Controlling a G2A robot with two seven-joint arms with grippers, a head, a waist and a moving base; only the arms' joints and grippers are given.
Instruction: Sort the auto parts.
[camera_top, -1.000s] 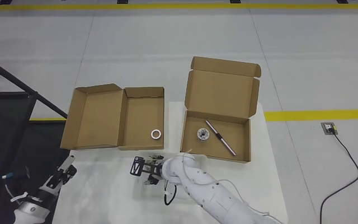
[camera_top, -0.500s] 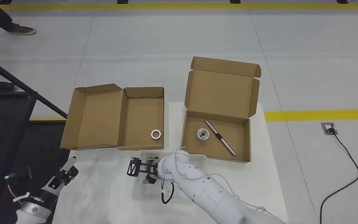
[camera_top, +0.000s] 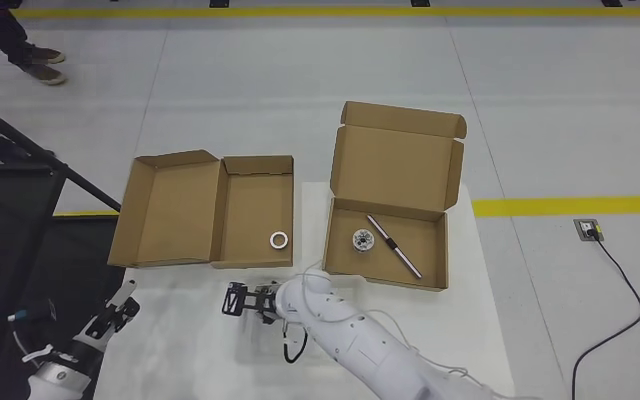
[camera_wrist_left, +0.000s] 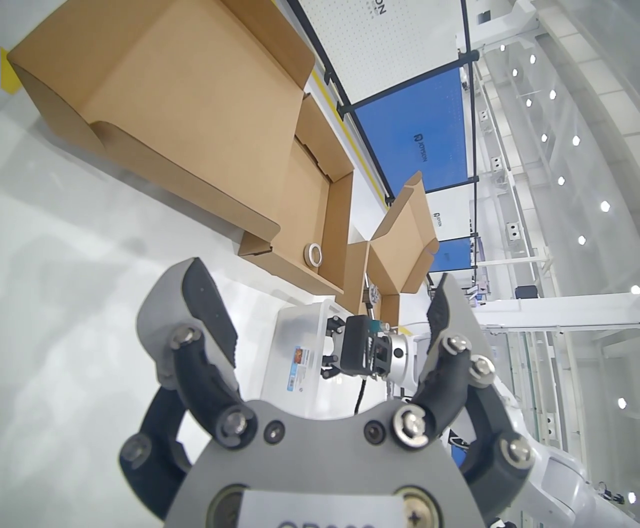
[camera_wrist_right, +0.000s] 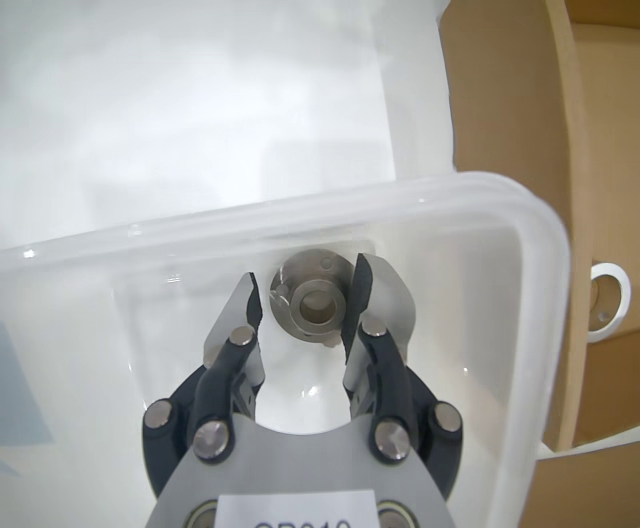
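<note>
Pick step — I hold right gripper (camera_wrist_right: 305, 295) in clear bin (camera_wrist_right: 300, 210), fingers open astride metal hub (camera_wrist_right: 311, 306). Next: pinch, lift — likely box (camera_top: 430, 235) at 2 o'clock.

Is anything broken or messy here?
Nothing stands out. The ring lies in the left box, the rod in the right box, and the flanged hub sits in the clear bin between the right gripper's open fingers.

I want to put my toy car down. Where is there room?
The left brown cardboard box is bare beyond its small white ring. The right brown cardboard box is crowded: a round metal part, a thin metal rod.
</note>
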